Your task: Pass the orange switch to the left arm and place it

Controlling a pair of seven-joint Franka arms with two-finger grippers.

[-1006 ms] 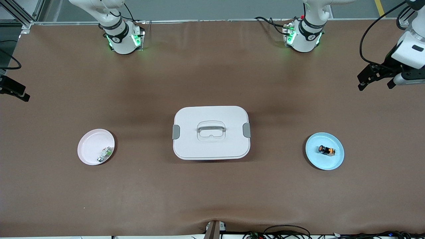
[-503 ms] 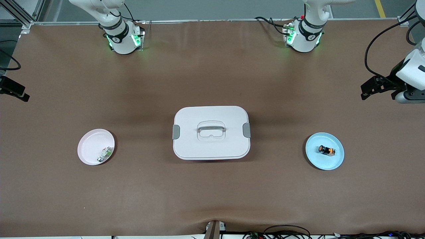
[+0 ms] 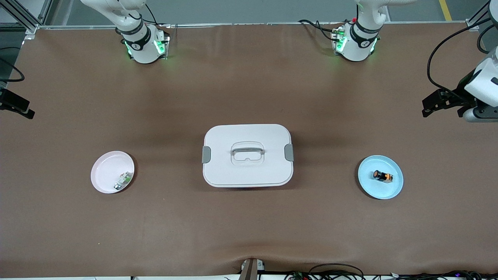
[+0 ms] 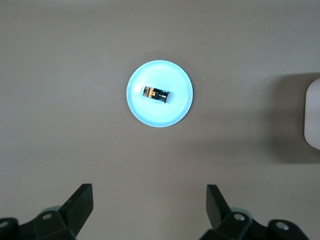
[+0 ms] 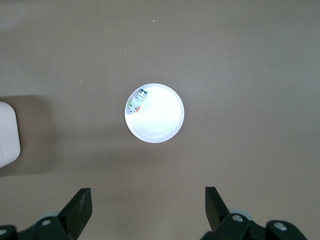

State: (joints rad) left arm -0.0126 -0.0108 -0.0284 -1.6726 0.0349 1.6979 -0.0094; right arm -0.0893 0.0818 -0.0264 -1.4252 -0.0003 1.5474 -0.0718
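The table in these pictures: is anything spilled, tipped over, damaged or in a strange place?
Nothing stands out. The box sits closed mid-table, the orange switch lies on the blue plate, and a small greenish-white part lies in the pink plate. Both the left gripper and right gripper are open and empty.

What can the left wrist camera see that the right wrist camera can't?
Only the left wrist view shows the blue plate with the orange switch lying on it, under the open left gripper. Only the right wrist view shows the pale pink plate with a small greenish-white part at its rim, under the open right gripper. Both show the brown table and an edge of the white box.
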